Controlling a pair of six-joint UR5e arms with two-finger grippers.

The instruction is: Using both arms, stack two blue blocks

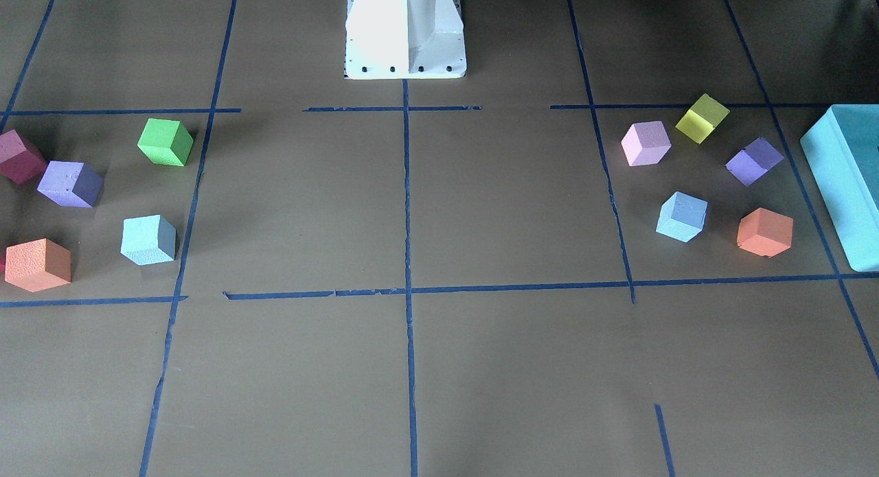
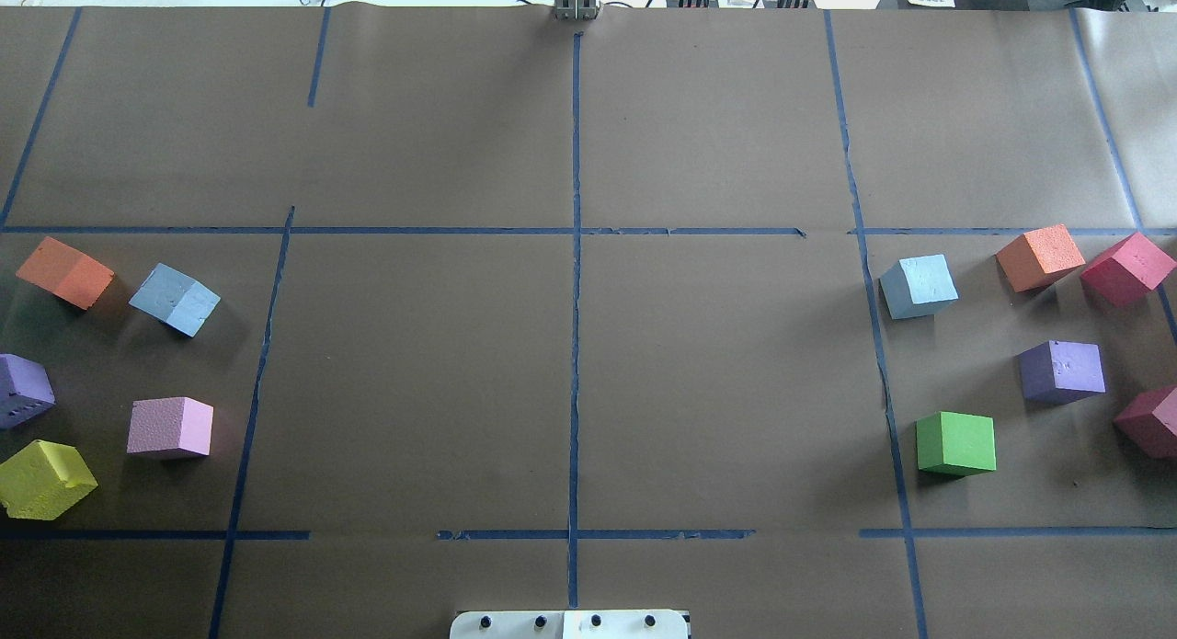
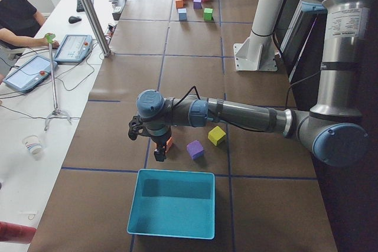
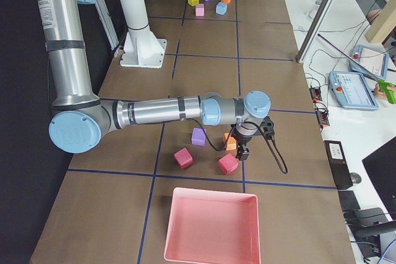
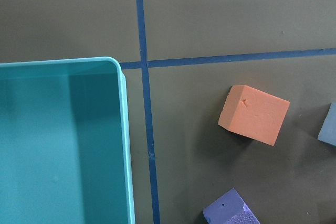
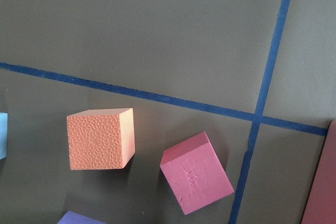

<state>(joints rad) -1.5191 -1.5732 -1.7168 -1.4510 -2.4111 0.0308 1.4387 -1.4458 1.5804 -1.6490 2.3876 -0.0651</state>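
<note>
Two pale blue blocks lie far apart on the brown table. One blue block (image 2: 175, 299) is on my left side, also in the front view (image 1: 682, 217). The other blue block (image 2: 918, 287) is on my right side, also in the front view (image 1: 148, 240). My left gripper (image 3: 159, 154) shows only in the exterior left view, hanging over an orange cube (image 5: 254, 114) by the turquoise box. My right gripper (image 4: 243, 153) shows in the exterior right view, over another orange cube (image 6: 100, 139). I cannot tell whether either is open or shut. Each wrist view shows only a sliver of blue block at its edge.
A large turquoise box (image 1: 845, 182) stands at my left end, a pink tray (image 4: 212, 227) at my right end. Purple, pink, yellow, green, orange and crimson cubes lie around the blue blocks. The white pedestal (image 1: 405, 31) stands at the centre back. An operator sits beside the table (image 3: 15, 16).
</note>
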